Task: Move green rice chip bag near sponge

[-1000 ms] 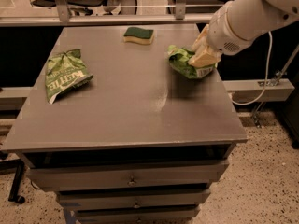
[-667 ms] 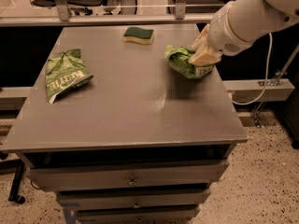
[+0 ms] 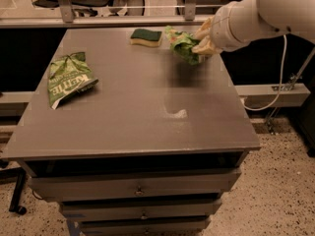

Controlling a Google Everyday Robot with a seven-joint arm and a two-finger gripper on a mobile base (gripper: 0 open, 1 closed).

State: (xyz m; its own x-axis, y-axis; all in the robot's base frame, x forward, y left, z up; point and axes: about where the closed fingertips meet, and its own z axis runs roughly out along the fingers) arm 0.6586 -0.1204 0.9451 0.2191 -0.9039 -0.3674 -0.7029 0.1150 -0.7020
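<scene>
Tool grips green rice chip bag at desk's far edge, just beside sponge toward far-right corner; lower straight down and release without nudging sponge.

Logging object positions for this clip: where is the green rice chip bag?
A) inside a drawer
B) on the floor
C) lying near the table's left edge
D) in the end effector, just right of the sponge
D: the end effector, over the far right of the table, grips the green rice chip bag just right of the sponge; the Kettle bag lies at left.
</scene>
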